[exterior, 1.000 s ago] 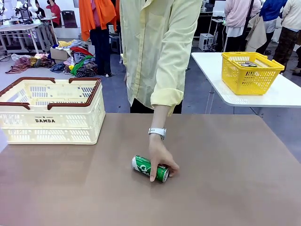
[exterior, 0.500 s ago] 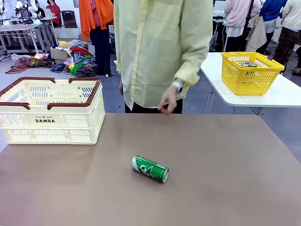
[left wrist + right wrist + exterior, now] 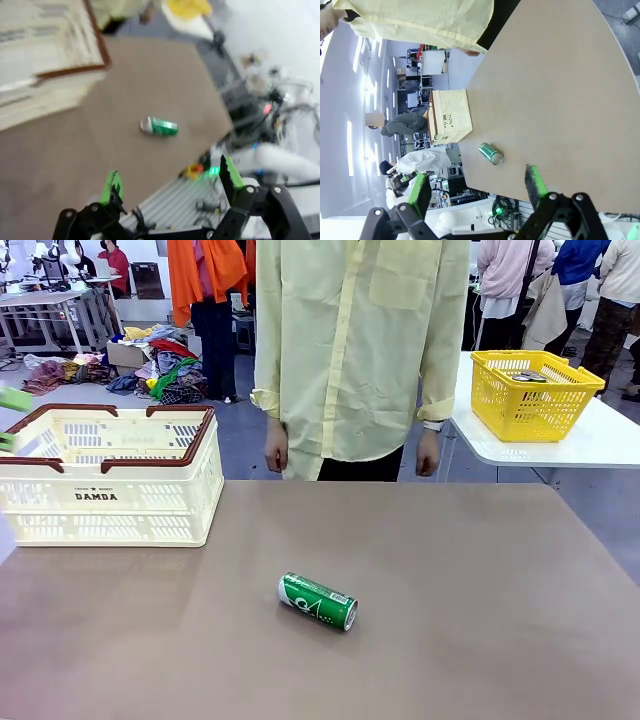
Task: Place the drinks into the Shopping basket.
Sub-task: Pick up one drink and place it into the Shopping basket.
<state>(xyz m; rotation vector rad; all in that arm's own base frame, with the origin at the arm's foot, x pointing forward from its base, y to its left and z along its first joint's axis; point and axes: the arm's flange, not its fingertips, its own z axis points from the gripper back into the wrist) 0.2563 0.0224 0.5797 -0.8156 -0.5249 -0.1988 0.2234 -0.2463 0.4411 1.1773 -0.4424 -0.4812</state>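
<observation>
Green can (image 3: 317, 601) lies sideways mid-table, axis ten-to-four o'clock, four o'clock from the Shopping basket (image 3: 150, 502). Left gripper (image 3: 170, 175), wide and empty, has it at twelve o'clock, seemingly nearer than the equally wide right gripper (image 3: 476, 180).

The counter (image 3: 470, 580) is a flat, dull brown, plain all over. The can (image 3: 317, 601) lying on it is bright green with white lettering and a silvery end. The shopping basket (image 3: 110, 480) is cream-white with slotted sides, a dark red-brown rim and small black "DAMDA" print. The person's shirt (image 3: 360, 340) is pale yellow. Behind, a small mesh basket (image 3: 530, 395) is vivid yellow on a white side counter (image 3: 600, 445). The left end effector (image 3: 170, 170) and the right end effector (image 3: 476, 175) are black with bright green pads.
</observation>
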